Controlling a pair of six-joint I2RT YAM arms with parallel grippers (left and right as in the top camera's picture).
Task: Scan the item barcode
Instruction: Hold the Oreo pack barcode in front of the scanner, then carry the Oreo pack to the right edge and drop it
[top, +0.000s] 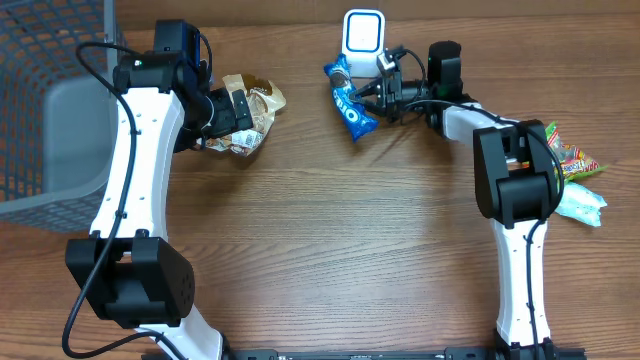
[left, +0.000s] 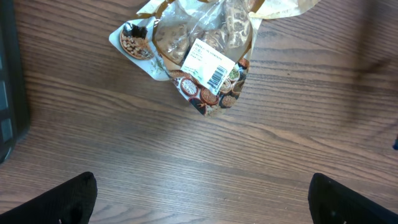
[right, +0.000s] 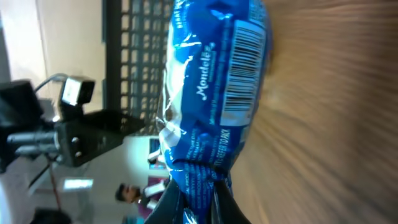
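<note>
two grippers: the right gripper (top: 366, 92) pinches the pack (top: 352, 112) beside the scanner (top: 362, 30) and should face its barcode (right: 244, 68) squarely at it; the left gripper (left: 202, 202) gapes empty above the bench (top: 330, 220).

- Robot lab — set up like a shop checkout.
- Two arms (top: 135, 150) mounted at a wood-grain table (top: 330, 250).
- Scanner (top: 362, 32) and wire basket (top: 50, 40) on it, as at a till.
- Packaged snacks — blue pack (top: 352, 105), bag (top: 255, 100), candy (top: 575, 165).
- Right wrist view: the left gripper and a person (right: 127, 193) in the room behind.
</note>
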